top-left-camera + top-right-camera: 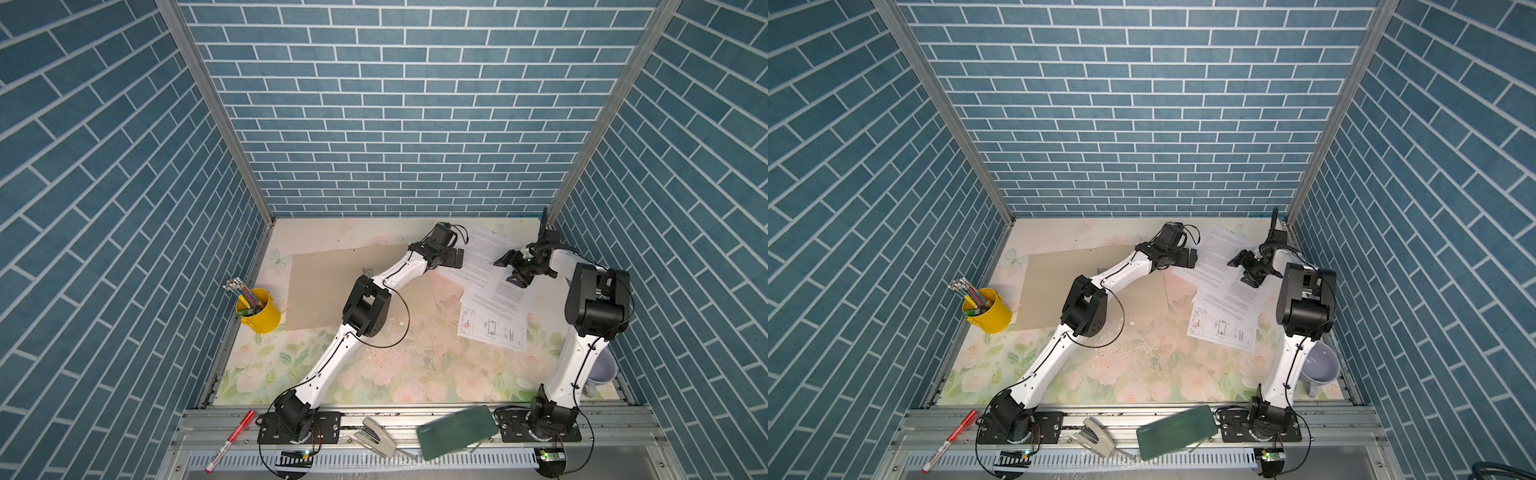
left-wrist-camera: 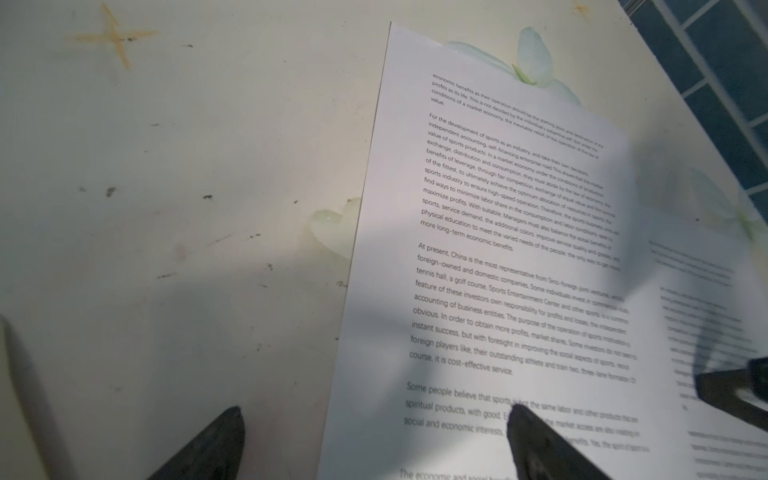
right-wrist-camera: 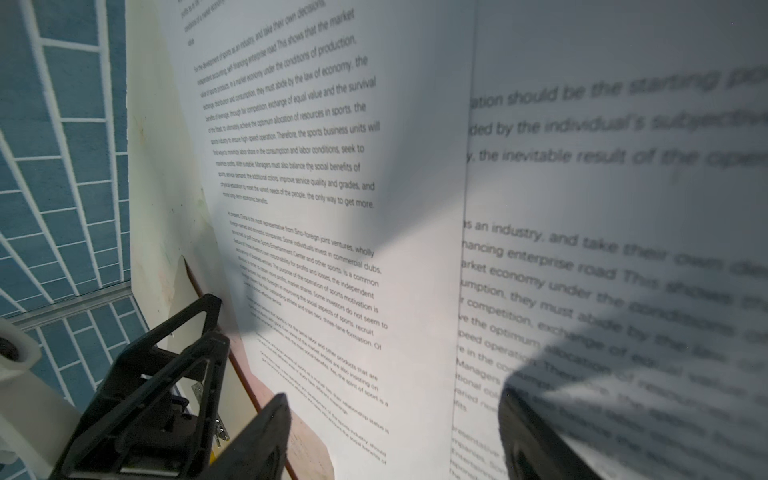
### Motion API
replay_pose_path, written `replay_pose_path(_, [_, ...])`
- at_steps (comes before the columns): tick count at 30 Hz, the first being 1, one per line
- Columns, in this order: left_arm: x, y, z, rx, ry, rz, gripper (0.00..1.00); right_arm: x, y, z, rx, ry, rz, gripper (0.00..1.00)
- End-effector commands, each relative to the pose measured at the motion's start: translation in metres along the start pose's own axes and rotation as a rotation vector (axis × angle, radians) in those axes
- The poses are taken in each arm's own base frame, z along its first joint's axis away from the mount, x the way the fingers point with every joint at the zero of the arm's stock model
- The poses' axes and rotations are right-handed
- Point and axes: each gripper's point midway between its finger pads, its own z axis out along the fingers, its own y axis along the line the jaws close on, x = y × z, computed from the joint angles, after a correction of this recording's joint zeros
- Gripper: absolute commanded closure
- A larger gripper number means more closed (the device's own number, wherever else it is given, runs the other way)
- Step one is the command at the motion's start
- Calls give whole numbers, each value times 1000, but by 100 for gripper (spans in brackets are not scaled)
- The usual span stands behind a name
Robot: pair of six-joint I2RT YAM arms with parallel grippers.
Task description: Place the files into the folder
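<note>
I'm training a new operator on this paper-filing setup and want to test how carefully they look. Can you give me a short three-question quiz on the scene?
1. True or false: the left gripper has its jaws shut.
2. What holds the pencils? A) a yellow cup B) a glass jar C) a wooden box
3. In a top view, how many loose files lie to the right of the folder?

Key: 1 false, its fingers stand wide apart; 2 A; 3 three.
</note>
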Motion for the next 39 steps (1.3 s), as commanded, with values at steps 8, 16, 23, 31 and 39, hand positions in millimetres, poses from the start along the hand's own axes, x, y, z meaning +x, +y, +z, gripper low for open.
replay_pose_path(8, [64, -2, 7, 92, 262, -203, 4, 8, -8, 15, -11, 72, 14, 22])
replay_pose_path(16, [77, -11, 0, 114, 314, -224, 4, 15, -3, 22, -48, 115, 12, 22])
replay_pose_path(23, [86, -17, -3, 124, 334, -239, 5, 20, 0, 24, -68, 132, 10, 22])
replay_pose_path(31, [80, -28, -9, 177, 309, -282, 5, 25, 9, 21, -119, 148, 19, 22])
replay_pose_path(39, [80, -47, -11, 226, 300, -278, 6, 30, 19, 19, -161, 169, 13, 22])
